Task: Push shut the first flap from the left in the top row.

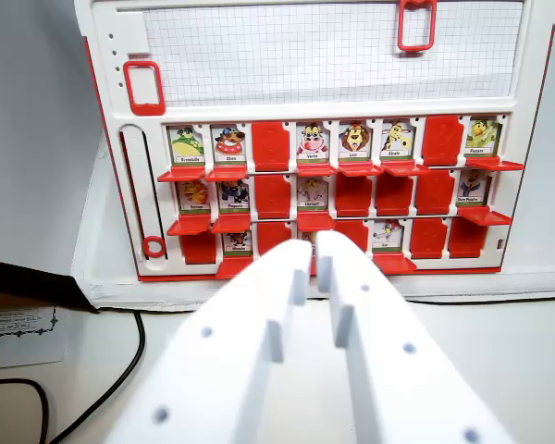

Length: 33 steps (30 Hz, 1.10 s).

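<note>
Fingers of my white gripper (317, 254) fill the lower centre of the frame, slightly parted and holding nothing, tips short of the red-and-white game board (111, 185). Beyond them, in the board's top row, the first flap from the left (186, 148) sits open at upper left, showing its animal card.

**Board, gripper, cable: positions**

Game board (314, 139) upright at rear on a table (527, 370). Three rows of flaps on its lower half; first flap (186, 146) at top row's left end, slider (154, 247) left of the rows. Gripper (313, 250) before the bottom row, centre. Cable (120, 370) and a card (18, 328) lower left.
</note>
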Motion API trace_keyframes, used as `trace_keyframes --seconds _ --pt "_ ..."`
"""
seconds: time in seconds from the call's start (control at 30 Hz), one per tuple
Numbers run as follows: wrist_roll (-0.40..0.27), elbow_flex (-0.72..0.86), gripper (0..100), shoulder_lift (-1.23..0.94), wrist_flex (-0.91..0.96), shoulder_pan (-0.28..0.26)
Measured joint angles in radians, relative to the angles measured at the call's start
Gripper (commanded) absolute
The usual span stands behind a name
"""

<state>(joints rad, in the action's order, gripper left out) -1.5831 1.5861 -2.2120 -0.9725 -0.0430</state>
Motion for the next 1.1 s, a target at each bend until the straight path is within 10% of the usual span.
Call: trace_keyframes --seconds 0.33,1.1 --pt "0.002 0.184 0 0.101 0.233 -0.095" --pt "0.049 0.012 0 0.716 0.451 -0.239"
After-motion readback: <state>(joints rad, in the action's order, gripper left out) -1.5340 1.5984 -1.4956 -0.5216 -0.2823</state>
